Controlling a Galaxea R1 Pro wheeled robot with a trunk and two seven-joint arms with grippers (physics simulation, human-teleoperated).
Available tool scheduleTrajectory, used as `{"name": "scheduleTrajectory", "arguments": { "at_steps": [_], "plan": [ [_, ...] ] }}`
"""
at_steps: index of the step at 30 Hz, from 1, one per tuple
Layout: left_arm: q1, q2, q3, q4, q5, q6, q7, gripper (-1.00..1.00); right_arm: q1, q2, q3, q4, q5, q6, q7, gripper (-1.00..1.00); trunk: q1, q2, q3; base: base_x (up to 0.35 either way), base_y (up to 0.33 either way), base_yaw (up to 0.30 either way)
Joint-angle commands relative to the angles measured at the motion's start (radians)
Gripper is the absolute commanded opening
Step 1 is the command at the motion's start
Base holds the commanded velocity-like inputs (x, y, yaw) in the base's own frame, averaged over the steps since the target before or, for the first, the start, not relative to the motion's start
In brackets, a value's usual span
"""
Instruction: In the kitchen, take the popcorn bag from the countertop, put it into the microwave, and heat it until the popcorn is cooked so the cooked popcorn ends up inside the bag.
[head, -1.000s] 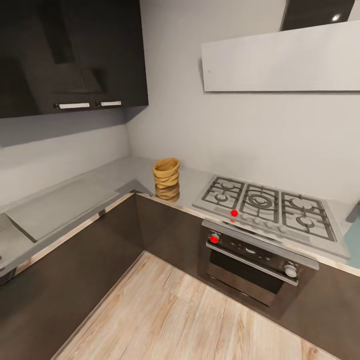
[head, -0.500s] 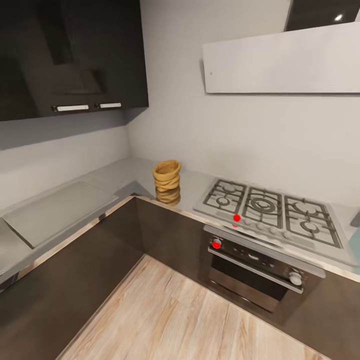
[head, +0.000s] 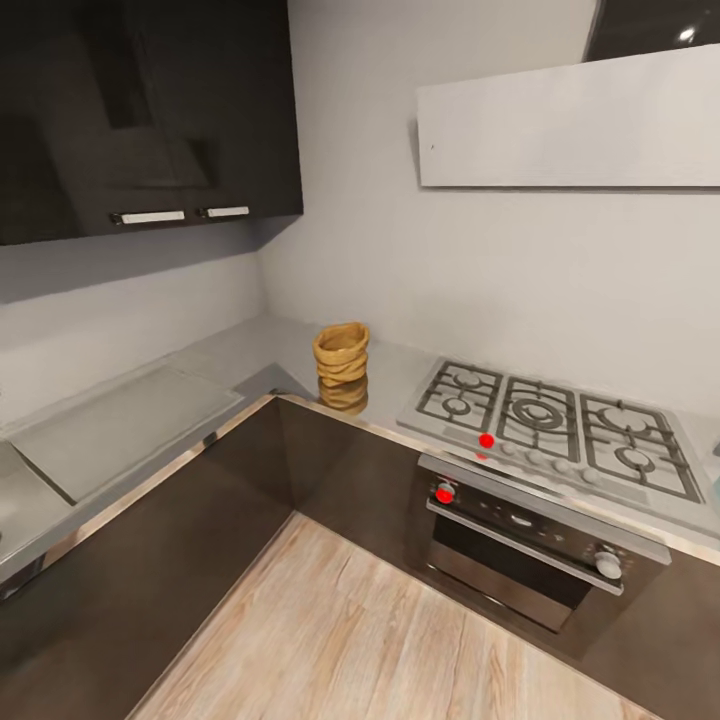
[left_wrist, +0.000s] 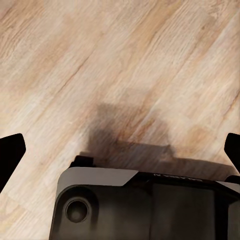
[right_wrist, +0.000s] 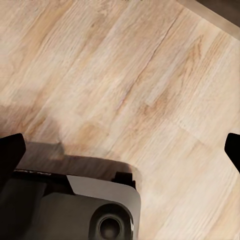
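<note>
While both sets of fingers (left_wrist: 11, 152) (right_wrist: 11, 150) hang spread wide and empty above the wood floor (left_wrist: 125, 60), the popcorn bag (head: 342, 366) stands upright on the corner countertop (head: 250, 355) beside the hob (head: 555, 425).

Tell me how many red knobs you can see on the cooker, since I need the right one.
2. One red knob sits on the front edge of the gas hob; the other is at the left end of the oven panel below.

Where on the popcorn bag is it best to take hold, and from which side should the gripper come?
Probably the rolled rim of the popcorn bag, taken from above or from the open floor side. The bag stands upright with its mouth open, near the countertop corner, and the crumpled paper sides would likely collapse under a squeeze.
</note>
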Motion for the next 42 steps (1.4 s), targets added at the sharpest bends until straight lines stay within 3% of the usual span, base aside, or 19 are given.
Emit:
{"name": "scheduleTrajectory", "arguments": {
  "at_steps": [1, 12, 16, 18, 21, 25, 27, 29, 31, 34, 35, 38, 42],
  "plan": [
    [-0.001, -0.001, 0.003, 0.001, 0.001, -0.003, 0.001, 1.0, -0.001, -0.001, 0.003, 0.001, -0.001, -0.003, 0.002, 1.0, 0.001, -0.002, -0.002, 0.005, 0.01, 0.0],
    [0.007, -0.002, 0.004, 0.005, 0.003, -0.003, 0.001, 1.0, -0.002, 0.003, -0.003, -0.002, -0.003, -0.001, 0.003, 1.0, 0.001, -0.002, -0.002, 0.079, 0.023, 0.0],
    [0.012, 0.001, 0.005, 0.009, 0.004, -0.003, 0.005, 1.0, -0.012, 0.016, 0.007, -0.015, 0.003, -0.002, 0.011, 1.0, 0.001, -0.002, -0.002, 0.001, 0.0, 0.0],
    [0.013, 0.01, 0.004, 0.011, 0.003, -0.003, 0.007, 1.0, -0.016, 0.038, 0.028, -0.036, 0.005, -0.002, 0.014, 1.0, 0.001, -0.002, -0.002, 0.0, 0.0, 0.0],
    [0.035, 0.031, 0.0, 0.015, 0.0, -0.003, 0.007, 1.0, -0.018, 0.075, 0.176, -0.106, 0.005, 0.003, 0.012, 1.0, 0.001, -0.002, -0.002, 0.0, 0.0, 0.0],
    [0.123, 0.037, 0.004, 0.019, 0.002, -0.003, 0.006, 1.0, -0.019, 0.097, 0.262, -0.212, 0.0, 0.026, 0.007, 1.0, 0.001, -0.002, -0.002, 0.0, 0.0, 0.0],
    [0.138, 0.04, 0.004, 0.02, 0.002, -0.003, 0.01, 1.0, -0.019, 0.102, 0.267, -0.311, -0.002, 0.089, 0.007, 1.0, 0.001, -0.002, -0.002, 0.0, 0.0, 0.0],
    [0.146, 0.049, 0.003, 0.02, 0.002, -0.003, 0.013, 1.0, -0.018, 0.103, 0.272, -0.456, 0.001, 0.214, 0.006, 1.0, 0.001, -0.002, -0.002, 0.0, 0.0, 0.0],
    [0.154, 0.058, 0.004, 0.021, 0.003, -0.003, 0.012, 1.0, -0.018, 0.104, 0.278, -0.67, 0.003, 0.382, 0.008, 1.0, 0.001, -0.002, -0.002, 0.0, 0.0, 0.0],
    [0.155, 0.057, 0.005, 0.02, 0.003, -0.003, 0.012, 1.0, -0.023, 0.103, 0.279, -0.884, 0.004, 0.546, 0.012, 1.0, 0.001, -0.002, -0.002, 0.0, 0.0, 0.0],
    [0.156, 0.055, 0.005, 0.02, 0.004, -0.003, 0.011, 1.0, -0.037, 0.102, 0.28, -0.983, 0.004, 0.621, 0.013, 1.0, 0.001, -0.002, -0.002, 0.0, 0.0, 0.0],
    [0.156, 0.053, 0.005, 0.019, 0.004, -0.003, 0.011, 1.0, -0.09, 0.103, 0.279, -1.162, 0.003, 0.769, 0.015, 1.0, 0.001, -0.002, -0.002, 0.0, 0.0, 0.0],
    [0.155, 0.052, 0.005, 0.019, 0.005, -0.003, 0.01, 1.0, -0.235, 0.105, 0.28, -1.282, -0.001, 0.946, 0.015, 1.0, 0.001, -0.002, -0.002, 0.0, 0.0, 0.0]
  ]
}}
